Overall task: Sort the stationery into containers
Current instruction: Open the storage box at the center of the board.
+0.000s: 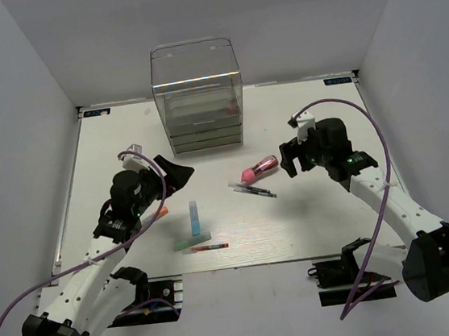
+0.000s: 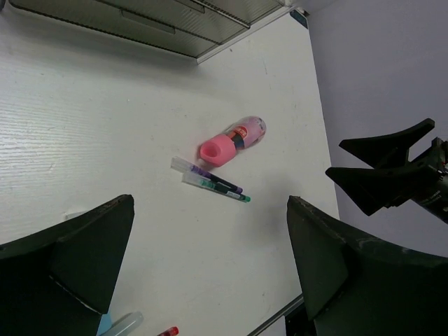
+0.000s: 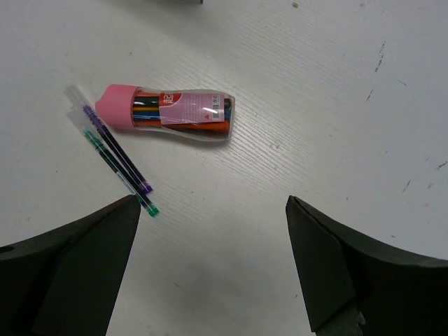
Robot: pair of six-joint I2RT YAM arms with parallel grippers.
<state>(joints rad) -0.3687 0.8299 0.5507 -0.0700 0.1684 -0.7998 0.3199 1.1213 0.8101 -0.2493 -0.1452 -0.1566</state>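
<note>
Right of the middle of the surface [image 3: 350, 84], the pink-capped pen tube [image 3: 168, 115] looks light, stiff and slippery, so the right gripper [image 3: 211, 224], jaws spread, should pinch across its clear body.

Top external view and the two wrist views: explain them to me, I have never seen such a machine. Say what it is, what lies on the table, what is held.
Two robot arms stand at the near edge of a white table. The top view looks down from above and behind them; each wrist view rides on one arm, so the dark shapes at its bottom are that arm's fingers. The left pincer and right pincer are open and hold nothing. On the table lie a pink-capped tube of pens, two thin pens beside it, a light blue marker, a teal-green marker and a thin red pen. At the far side stands a clear drawer box.
</note>
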